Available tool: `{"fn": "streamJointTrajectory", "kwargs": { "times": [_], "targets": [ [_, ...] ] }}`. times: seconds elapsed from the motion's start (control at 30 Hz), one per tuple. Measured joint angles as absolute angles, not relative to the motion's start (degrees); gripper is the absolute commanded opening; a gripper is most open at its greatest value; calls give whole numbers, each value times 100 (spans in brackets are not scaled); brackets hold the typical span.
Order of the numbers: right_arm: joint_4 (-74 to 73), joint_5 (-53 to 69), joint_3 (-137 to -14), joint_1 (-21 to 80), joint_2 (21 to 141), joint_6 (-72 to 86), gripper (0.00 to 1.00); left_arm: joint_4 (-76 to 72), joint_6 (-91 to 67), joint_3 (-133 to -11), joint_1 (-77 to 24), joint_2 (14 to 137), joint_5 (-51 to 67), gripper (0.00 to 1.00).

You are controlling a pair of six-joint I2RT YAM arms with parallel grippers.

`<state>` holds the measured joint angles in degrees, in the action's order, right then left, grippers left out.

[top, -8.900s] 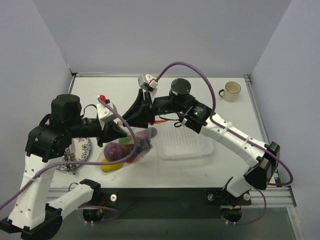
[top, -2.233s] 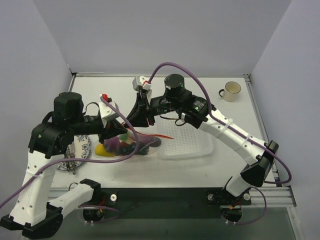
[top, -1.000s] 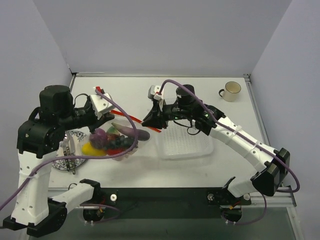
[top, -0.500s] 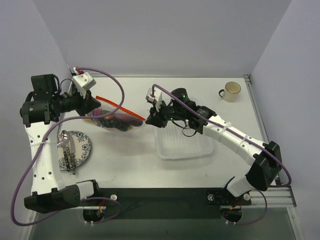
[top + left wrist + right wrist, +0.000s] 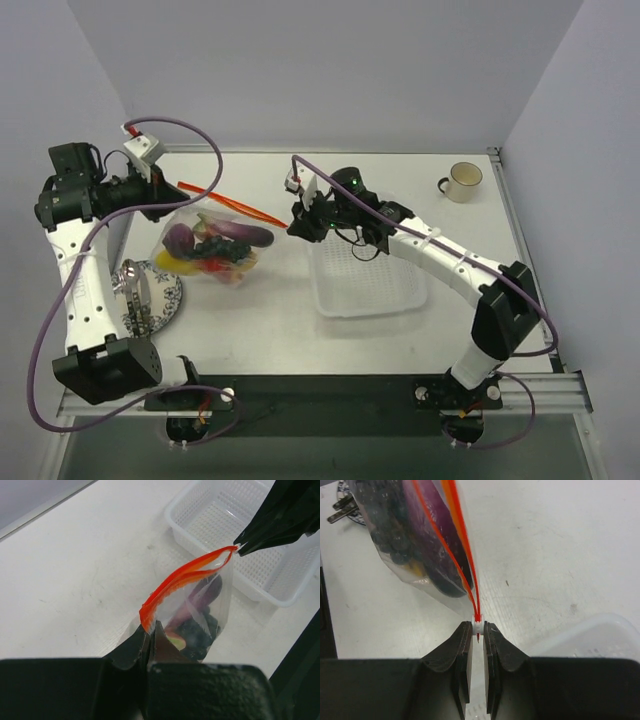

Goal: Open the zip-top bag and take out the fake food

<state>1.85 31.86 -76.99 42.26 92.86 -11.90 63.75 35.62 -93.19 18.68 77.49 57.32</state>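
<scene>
The clear crinkly plastic zip-top bag (image 5: 228, 262) hangs left of centre over the white surface (image 5: 260, 330), strung by its orange-red zip strip (image 5: 225, 203) between the two arms. The strip runs as a taut slanting line, its left end higher and farther back. In the wrist views its two lips stand slightly apart along the middle, a narrow slit rather than a wide mouth. The glossy plastic fake food (image 5: 205, 248) is all inside the bag: a purple eggplant (image 5: 240, 232) on top, dark grapes and yellow and red pieces under it. Whether the bag's bottom rests on the surface I cannot tell. The left tool (image 5: 172, 186) is clenched on the left end of the strip, its black fingertips (image 5: 134, 647) pressed together on the plastic. The right tool (image 5: 292, 225) pinches the right end, its fingers nearly closed on a small white end piece (image 5: 478, 625) of the strip. The white mesh plastic basket (image 5: 365, 310) lies just right of the bag, its far-left corner under the right tool. A round patterned plate (image 5: 165, 300) carrying cutlery sits near the bag's lower left edge. Bare surface shows beyond the bag toward the back wall and in front of it toward the near edge. A cream mug (image 5: 463, 181) stands well apart at the far right corner.
</scene>
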Motion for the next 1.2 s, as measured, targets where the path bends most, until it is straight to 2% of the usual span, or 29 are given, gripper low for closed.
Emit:
{"fn": "streamJointTrajectory", "kwargs": {
  "times": [0.17,0.27,0.3,0.37,0.47,0.5,0.53,0.63,0.77,0.97,1.2],
  "targets": [
    [49,2738,-8433,4158,10106,-1028,12,5433,2952,-8903,1074,7664,5384,0],
    [69,2434,-8903,4136,10488,-917,28,5087,2600,-9105,910,7854,5304,0],
    [86,2346,-9008,4139,10556,-871,37,5004,2558,-9253,917,7972,5288,0],
    [119,2189,-9067,4167,10571,-799,44,4908,2558,-9445,921,8160,5293,0],
    [213,2036,-8954,4276,10497,-749,48,4950,2821,-9113,840,8117,5317,0],
    [252,1997,-8838,4322,10436,-740,64,5013,2980,-8820,784,8023,5297,0],
    [281,1946,-8621,4394,10324,-698,66,5120,3168,-8427,696,7898,5262,0],
    [370,1769,-7975,4602,9968,-576,60,5428,3629,-7249,491,7559,5194,0],
    [604,1608,-7113,4797,9417,-314,51,6034,4191,-6431,464,7400,5037,0],
    [1201,1457,-6615,4744,9004,198,28,6501,4772,-6331,471,7330,4945,0],
    [1601,1323,-6611,5015,9382,701,12,6707,4974,-6329,471,7063,4956,0]
  ]
}}
